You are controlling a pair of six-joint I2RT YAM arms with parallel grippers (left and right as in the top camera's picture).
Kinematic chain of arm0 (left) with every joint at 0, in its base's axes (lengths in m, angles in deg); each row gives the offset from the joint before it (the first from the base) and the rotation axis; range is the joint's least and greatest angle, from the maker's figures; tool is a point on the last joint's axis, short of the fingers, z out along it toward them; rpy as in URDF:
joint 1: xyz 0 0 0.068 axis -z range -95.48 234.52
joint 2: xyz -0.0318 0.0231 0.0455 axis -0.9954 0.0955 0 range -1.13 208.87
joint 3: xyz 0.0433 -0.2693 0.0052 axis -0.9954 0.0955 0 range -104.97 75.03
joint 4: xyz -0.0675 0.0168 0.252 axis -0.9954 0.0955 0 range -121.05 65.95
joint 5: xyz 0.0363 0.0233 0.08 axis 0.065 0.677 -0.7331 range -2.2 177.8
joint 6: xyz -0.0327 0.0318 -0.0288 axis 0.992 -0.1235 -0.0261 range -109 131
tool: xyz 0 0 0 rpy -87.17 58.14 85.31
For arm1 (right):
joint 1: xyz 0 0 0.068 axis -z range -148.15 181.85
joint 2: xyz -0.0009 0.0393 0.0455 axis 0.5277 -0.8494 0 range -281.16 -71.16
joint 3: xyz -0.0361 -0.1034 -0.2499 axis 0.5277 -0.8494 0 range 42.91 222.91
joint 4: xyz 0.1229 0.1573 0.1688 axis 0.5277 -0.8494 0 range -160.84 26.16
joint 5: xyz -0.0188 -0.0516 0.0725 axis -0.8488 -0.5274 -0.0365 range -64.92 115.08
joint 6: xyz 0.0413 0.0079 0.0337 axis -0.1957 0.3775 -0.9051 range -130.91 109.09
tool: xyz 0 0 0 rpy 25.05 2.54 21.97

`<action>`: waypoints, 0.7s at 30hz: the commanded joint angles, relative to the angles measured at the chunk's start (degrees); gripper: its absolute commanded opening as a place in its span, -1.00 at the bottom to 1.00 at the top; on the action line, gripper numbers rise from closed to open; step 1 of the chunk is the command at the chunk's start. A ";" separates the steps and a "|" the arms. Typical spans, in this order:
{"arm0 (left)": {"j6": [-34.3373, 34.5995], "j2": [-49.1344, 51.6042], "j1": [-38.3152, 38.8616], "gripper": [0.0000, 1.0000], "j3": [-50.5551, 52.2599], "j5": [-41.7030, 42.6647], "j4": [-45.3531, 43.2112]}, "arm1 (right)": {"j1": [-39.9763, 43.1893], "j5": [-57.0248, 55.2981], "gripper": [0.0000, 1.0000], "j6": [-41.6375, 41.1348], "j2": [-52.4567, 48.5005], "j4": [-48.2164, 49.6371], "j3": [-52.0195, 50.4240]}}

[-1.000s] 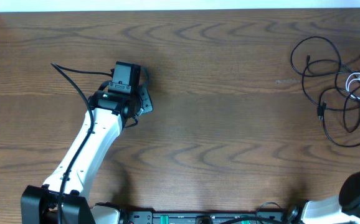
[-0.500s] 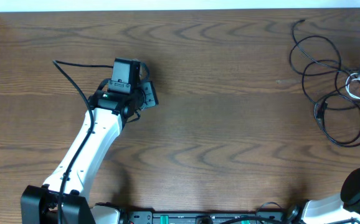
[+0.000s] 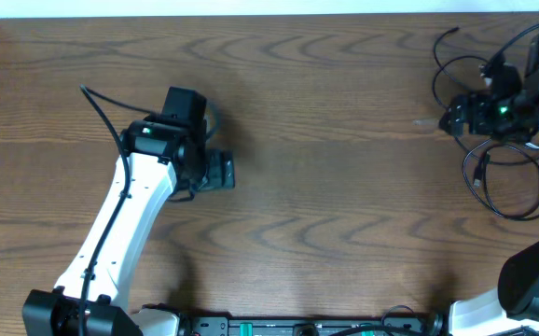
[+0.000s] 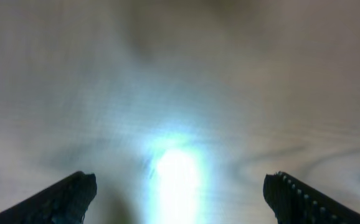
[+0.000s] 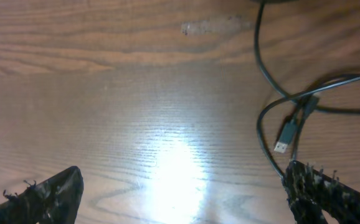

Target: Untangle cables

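Black cord (image 5: pixel 285 132): lies in thin loose loops at far-right of table (image 3: pixel 344 187), small USB plug flat on wood. Vs 0.5 s ago: R gripper (image 3: pixel 461 114) now in over the loops, jaws wide apart, holding nothing; L gripper (image 3: pixel 218 173) swung lower, mid-left, jaws apart too. Brown wood-grain top, glossy glare. Black ridged fingertips (image 5: pixel 317 186).

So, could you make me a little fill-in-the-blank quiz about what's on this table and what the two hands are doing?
1. The black cord lies on the robot's ___ side of the table.
2. The left hand and the right hand both have their fingers ___.
3. Under the left hand is only bare ___.
4. The cord's plug lies close to the ___ hand.

Missing words: right; open; wood; right.
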 commanded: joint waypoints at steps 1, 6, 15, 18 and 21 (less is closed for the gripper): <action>-0.70 -0.59 -1.90 0.84 -0.68 -2.45 4.74 | -1.22 -2.69 0.98 -2.21 3.67 1.07 -4.02; -0.72 -6.86 -3.54 0.84 1.97 -3.15 5.44 | -1.31 -3.43 0.98 -3.58 14.08 9.29 -15.82; -0.70 -32.50 -3.52 0.84 14.56 -3.30 -8.76 | -1.49 -3.43 0.98 -4.17 40.39 25.68 -37.53; -0.70 -38.91 -3.52 0.85 16.72 -3.30 -9.18 | -1.46 -3.41 0.98 -4.17 45.88 24.94 -40.26; -0.72 -43.12 -3.52 0.85 17.07 -3.32 -9.27 | -1.46 -3.43 0.98 -4.15 49.55 21.38 -41.31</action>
